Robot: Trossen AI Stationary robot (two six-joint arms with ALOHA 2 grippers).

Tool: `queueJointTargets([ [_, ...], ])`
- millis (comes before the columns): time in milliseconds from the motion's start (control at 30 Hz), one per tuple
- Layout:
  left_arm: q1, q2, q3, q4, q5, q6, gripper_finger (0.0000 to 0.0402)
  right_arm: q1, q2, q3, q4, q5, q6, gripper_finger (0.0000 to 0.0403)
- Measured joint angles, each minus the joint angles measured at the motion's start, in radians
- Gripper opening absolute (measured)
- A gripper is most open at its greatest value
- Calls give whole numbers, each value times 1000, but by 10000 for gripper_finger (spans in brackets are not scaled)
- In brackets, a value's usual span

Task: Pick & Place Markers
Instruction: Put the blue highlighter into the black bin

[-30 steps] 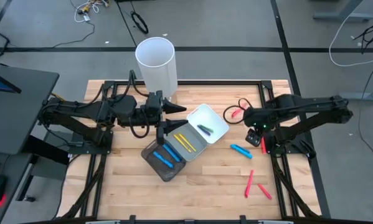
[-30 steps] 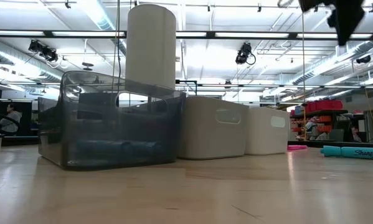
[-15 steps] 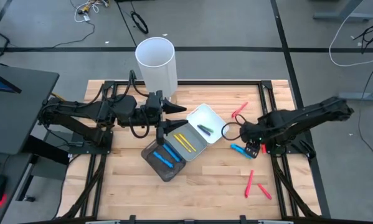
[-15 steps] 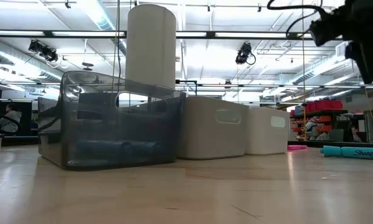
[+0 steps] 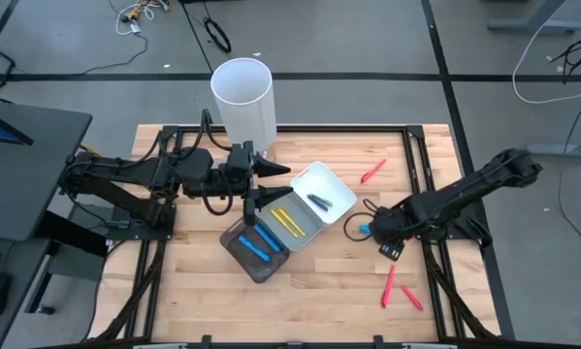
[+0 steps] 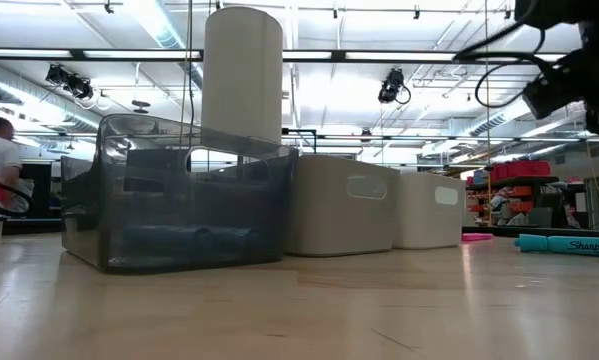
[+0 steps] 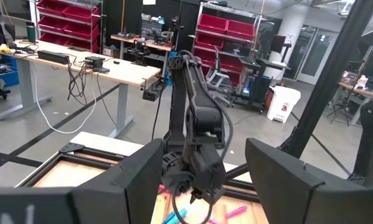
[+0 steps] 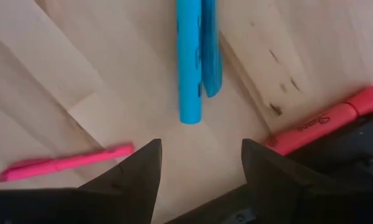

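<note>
My right gripper (image 5: 384, 237) (image 8: 198, 171) is open and hovers just over a blue marker (image 8: 195, 56) (image 5: 365, 230) that lies flat on the wooden table; its fingers touch nothing. Red markers lie on the table near it (image 5: 372, 172) (image 5: 388, 284) (image 5: 411, 298), and two show in the right wrist view (image 8: 68, 163) (image 8: 323, 127). Blue markers lie in the dark tray (image 5: 240, 254), yellow ones in the grey tray (image 5: 307, 236), a dark green one in the white tray (image 5: 340, 184). My left gripper (image 5: 275, 173) (image 7: 202, 186) waits open, above the trays' far left side.
A tall white cylinder (image 5: 242, 97) stands at the table's far edge behind the left arm. The three trays sit side by side in the table's middle. Bare wood lies near the front edge (image 5: 319, 301). A black frame (image 5: 435, 281) runs along the table's right side.
My right gripper has moved from the table's right side toward the near edge and a little left, and has come over the blue marker. The red marker at the far right, half covered before, now lies in plain view. No marker has moved.
</note>
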Motion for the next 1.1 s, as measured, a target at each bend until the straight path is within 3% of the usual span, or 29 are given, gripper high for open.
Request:
queueJointTargets([
  [433,0,0,0,0,0,1,236,38,171,-23,150,3,-49,221],
  [700,0,0,0,-17,0,0,236,40,172,-129,209,-24,-20,221],
  [1100,0,0,0,-29,0,1,236,18,172,-142,302,-5,-53,221],
])
